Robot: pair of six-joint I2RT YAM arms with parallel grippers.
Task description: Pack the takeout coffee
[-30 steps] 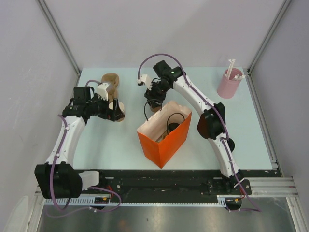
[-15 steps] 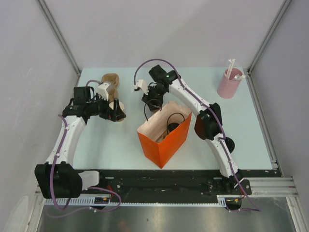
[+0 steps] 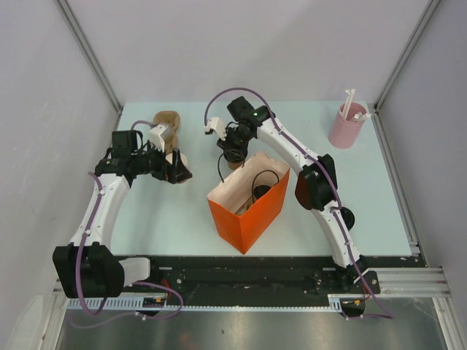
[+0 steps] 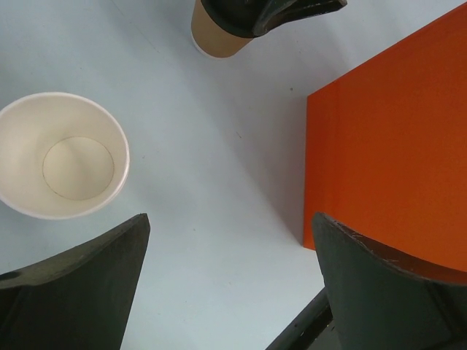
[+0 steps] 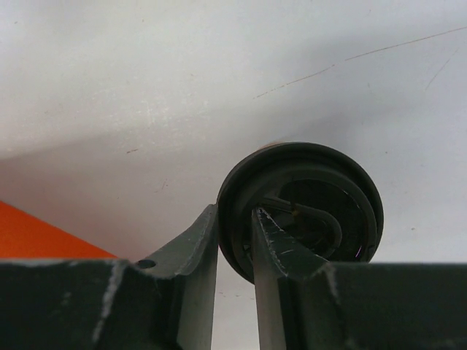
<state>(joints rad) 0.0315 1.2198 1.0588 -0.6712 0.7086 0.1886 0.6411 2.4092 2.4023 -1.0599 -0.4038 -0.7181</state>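
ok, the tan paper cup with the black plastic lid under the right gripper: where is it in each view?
Top external: the tan paper cup with the black plastic lid is at centre, mostly hidden under the right gripper, just beyond the orange paper bag.
Left wrist: top edge, left of centre.
Right wrist: centre right, lid rim pinched by the gripper.
Shared landmark: the orange paper bag, right side in left wrist, lower-left sliver in right wrist.

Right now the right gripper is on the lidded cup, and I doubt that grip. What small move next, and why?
Probably a test lift straight up: the right gripper pinches only the rim of the black lid, one jaw outside, one inside, so the paper cup might slip off before clearing the orange bag.
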